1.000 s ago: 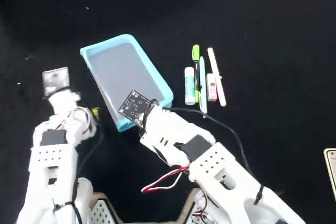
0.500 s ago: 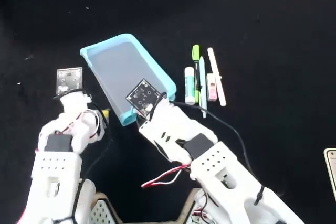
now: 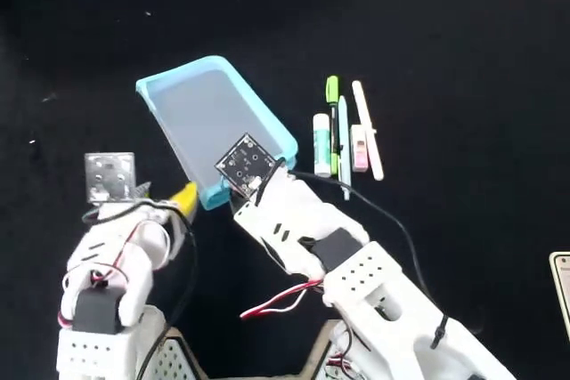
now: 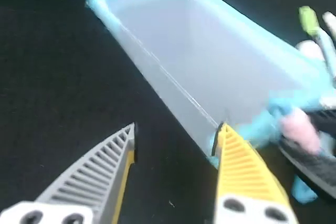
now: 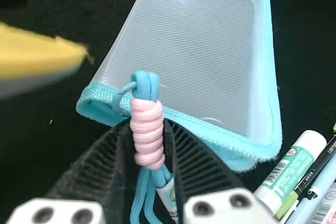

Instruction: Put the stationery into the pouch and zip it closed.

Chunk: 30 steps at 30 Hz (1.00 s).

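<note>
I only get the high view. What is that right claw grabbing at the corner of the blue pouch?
Observer: The right wrist view shows the right gripper shut on a pink coiled zip pull on a blue cord.
Operator: Is the other claw open?
Observer: Yes, in the left wrist view the left gripper has its jaws wide apart, the yellow one beside the pouch corner.
Operator: What's the pouch like up close?
Observer: Its face is fine see-through mesh.
</note>
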### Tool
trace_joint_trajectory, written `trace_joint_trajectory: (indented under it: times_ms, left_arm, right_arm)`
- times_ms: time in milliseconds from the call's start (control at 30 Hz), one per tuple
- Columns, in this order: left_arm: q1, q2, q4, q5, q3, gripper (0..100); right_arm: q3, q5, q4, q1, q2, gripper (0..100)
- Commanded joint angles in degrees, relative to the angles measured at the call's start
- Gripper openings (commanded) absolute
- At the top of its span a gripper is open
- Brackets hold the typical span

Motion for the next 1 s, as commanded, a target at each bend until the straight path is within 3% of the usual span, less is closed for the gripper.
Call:
trace_joint_trajectory:
  times_ms: [0,300,500,733,967]
  left_arm:
    - [4.0,-2.7,2.3,-2.4,-0.8,25]
    - [4.5,-2.4,4.2,-7.3,-0.6,25]
    - [10.2,-2.3,2.2,-7.1,2.3,25]
    - [3.2,-2.3,-3.7,-7.1,5.8,25]
    - [3.0,-2.4,-3.8,-6.1,5.5,25]
  right_arm:
    - [-0.5,-0.4,-1.5,0.7,-1.6,1.1]
    - [-0.6,-0.4,-1.5,0.7,-1.6,1.1]
    - [-0.7,-0.4,-1.3,0.6,-1.6,1.1]
    - [-0.6,-0.4,-1.1,0.6,-1.6,1.1]
    - [-0.6,-0.4,-1.1,0.6,-1.6,1.1]
